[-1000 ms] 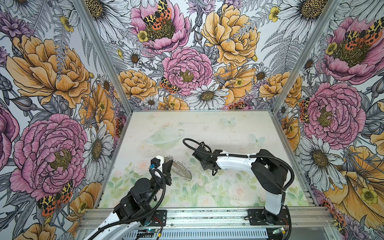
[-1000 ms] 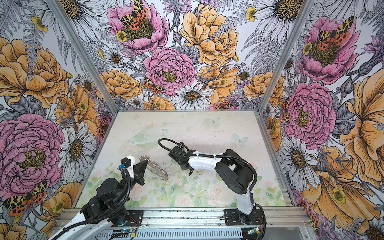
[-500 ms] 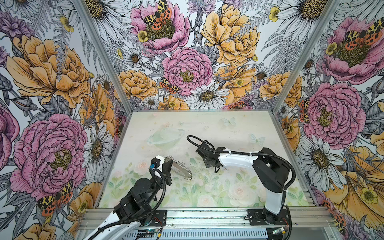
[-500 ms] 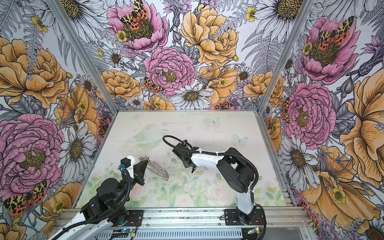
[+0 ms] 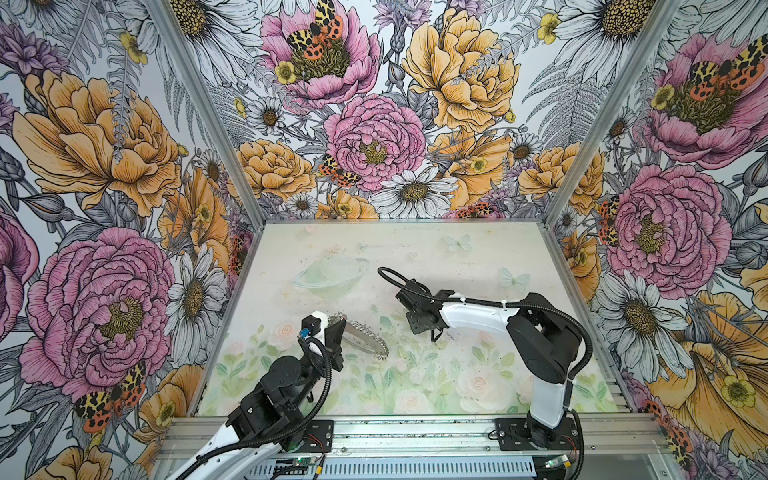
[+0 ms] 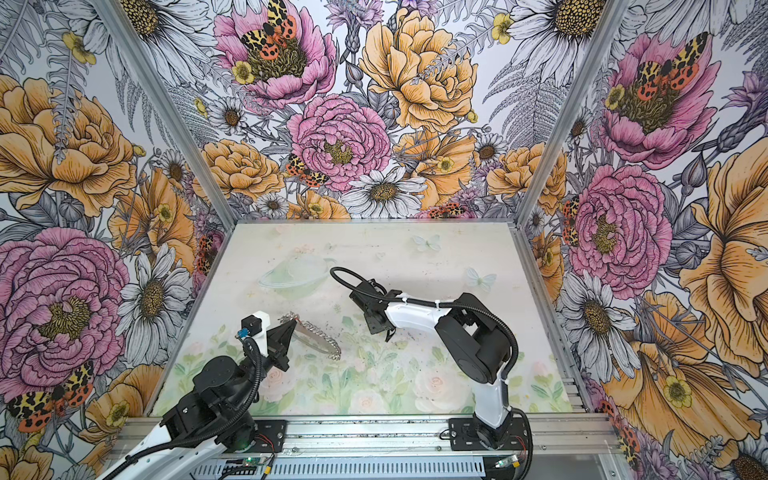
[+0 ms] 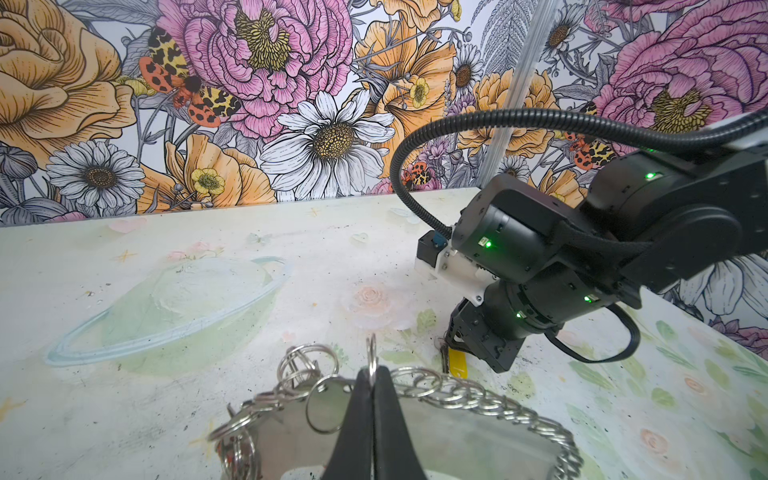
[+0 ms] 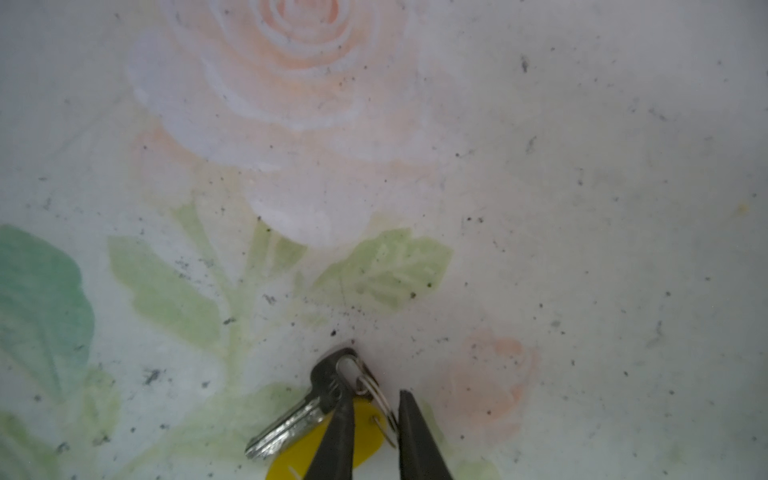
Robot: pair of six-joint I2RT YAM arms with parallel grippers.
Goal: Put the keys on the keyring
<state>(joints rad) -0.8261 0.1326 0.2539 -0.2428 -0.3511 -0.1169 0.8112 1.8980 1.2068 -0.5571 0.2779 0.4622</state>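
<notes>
The keyring (image 5: 360,335) (image 6: 316,336) is a flat grey hoop fringed with split rings, held tilted above the table. My left gripper (image 7: 372,374) (image 5: 338,328) is shut on one upright split ring at the edge of the hoop (image 7: 291,428). In the right wrist view a silver key (image 8: 297,419) with a yellow tag (image 8: 368,434) lies on the table. My right gripper (image 8: 375,392) (image 5: 434,337) stands over it with jaws slightly apart, the key's small ring (image 8: 376,392) in the gap. The yellow tag (image 7: 457,360) also shows under the right gripper in the left wrist view.
The tabletop (image 5: 415,257) is a pale painted floral mat, boxed in by flowered walls on three sides. An aluminium rail (image 5: 415,432) with both arm bases runs along the front. The right arm's cable loop (image 5: 388,274) arches above its wrist.
The right arm's wrist has shifted a little to the right, away from the keyring. The left arm and the keyring have stayed in place.
</notes>
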